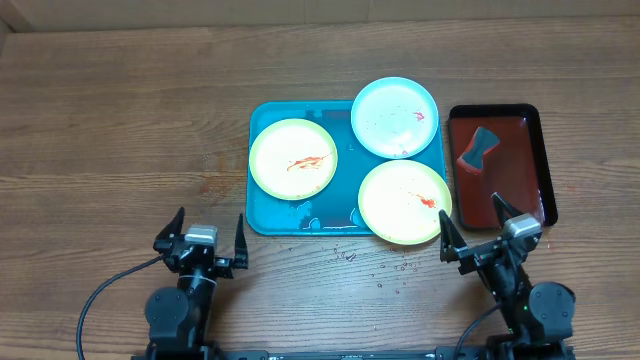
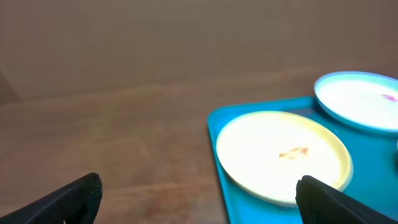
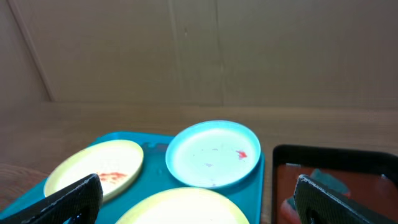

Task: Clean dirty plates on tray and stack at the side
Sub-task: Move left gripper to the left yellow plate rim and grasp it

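Note:
The turquoise tray (image 1: 275, 215) lies mid-table with three plates on it. A yellow-green plate (image 1: 293, 158) with a red smear sits at its left. A pale blue plate (image 1: 394, 117) with a small red spot sits at the back right, overhanging the rim. A second yellow-green plate (image 1: 404, 201) with a red spot sits at the front right. My left gripper (image 1: 209, 245) is open and empty, near the front edge, left of the tray. My right gripper (image 1: 491, 235) is open and empty, in front of the red tray. The wrist views show the plates (image 2: 283, 155) (image 3: 213, 153) ahead of the fingers.
A dark red, black-rimmed tray (image 1: 522, 135) lies right of the turquoise tray with a grey-blue sponge (image 1: 479, 148) on it. Small water drops (image 1: 348, 256) lie on the wood in front of the turquoise tray. A cardboard wall stands behind the table.

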Available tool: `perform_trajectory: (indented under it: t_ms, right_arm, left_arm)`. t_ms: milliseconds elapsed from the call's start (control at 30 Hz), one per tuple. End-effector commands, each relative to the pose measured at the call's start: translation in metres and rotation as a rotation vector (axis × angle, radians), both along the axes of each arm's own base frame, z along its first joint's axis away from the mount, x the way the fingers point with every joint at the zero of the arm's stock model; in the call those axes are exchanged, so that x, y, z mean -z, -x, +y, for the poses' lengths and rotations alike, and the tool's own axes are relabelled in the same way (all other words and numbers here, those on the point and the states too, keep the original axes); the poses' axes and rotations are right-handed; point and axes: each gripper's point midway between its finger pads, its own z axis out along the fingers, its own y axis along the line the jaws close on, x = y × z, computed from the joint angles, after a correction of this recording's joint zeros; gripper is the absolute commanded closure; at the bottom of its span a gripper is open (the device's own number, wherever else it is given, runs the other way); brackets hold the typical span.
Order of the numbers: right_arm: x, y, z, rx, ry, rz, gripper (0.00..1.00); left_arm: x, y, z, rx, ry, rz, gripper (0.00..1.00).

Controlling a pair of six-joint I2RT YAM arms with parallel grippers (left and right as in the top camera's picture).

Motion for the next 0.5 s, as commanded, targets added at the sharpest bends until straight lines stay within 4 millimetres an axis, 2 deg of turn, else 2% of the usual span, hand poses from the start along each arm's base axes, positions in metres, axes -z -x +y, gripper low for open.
perform_trajectory:
  t_ms: [0,100,233,467]
  right_arm:
    - [-0.046,0.001,0.003,-0.017,-0.012,-0.043,0.0]
    - [-0.065,-0.01,0.004,-0.016,0.004,0.025,0.0]
    - [-0.082,-0.028,0.006,-0.016,0.016,0.129,0.0]
    - [-0.091,-0.064,0.005,-0.006,-0.008,0.423,0.0]
  left_arm:
    - [-0.04,0.002,-0.008,0.054,-0.019,-0.014,0.0]
    - [-0.062,-0.004,-0.015,0.096,-0.03,0.066,0.0]
    - [-0.076,-0.019,-0.026,0.164,-0.007,0.213,0.0]
    - [-0.097,-0.058,-0.029,0.177,0.024,0.535,0.0]
